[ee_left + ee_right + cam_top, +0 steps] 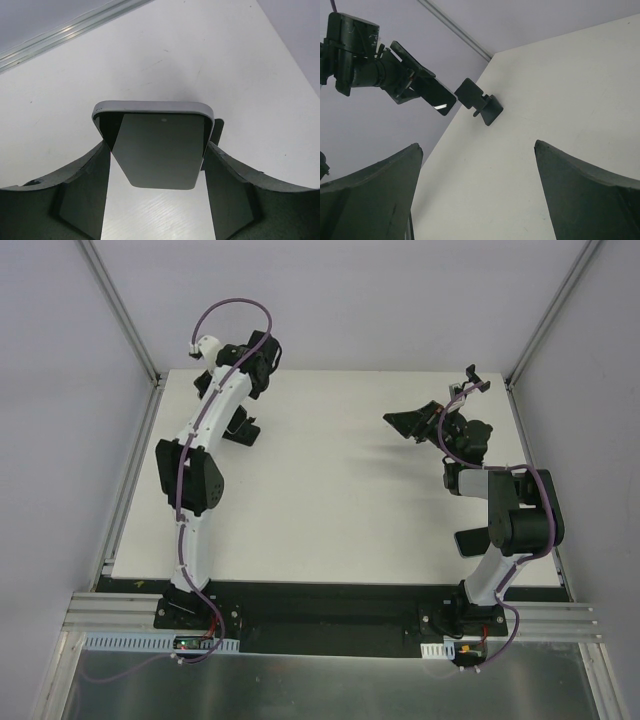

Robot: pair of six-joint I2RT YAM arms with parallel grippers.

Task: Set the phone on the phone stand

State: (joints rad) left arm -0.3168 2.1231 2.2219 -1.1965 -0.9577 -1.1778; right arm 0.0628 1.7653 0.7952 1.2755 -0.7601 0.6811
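My left gripper (157,167) is shut on the phone (156,137), a thin dark slab with a glossy face, gripped by its side edges above the white table. The right wrist view shows this gripper (412,87) holding the phone (436,97) in the air at the table's far left. The phone is hard to make out in the top view. The right wrist camera's mount is at the far right. It is fixed to my right arm. My right gripper (413,424) is open and empty well to the right of the phone stand, and shows wide open in its wrist view (477,155).
A small black folding wedge stand (240,426) sits on the table by the left arm, close below the held phone (482,106). Grey walls and metal rails (75,32) bound the white table (330,500) at the back and sides.
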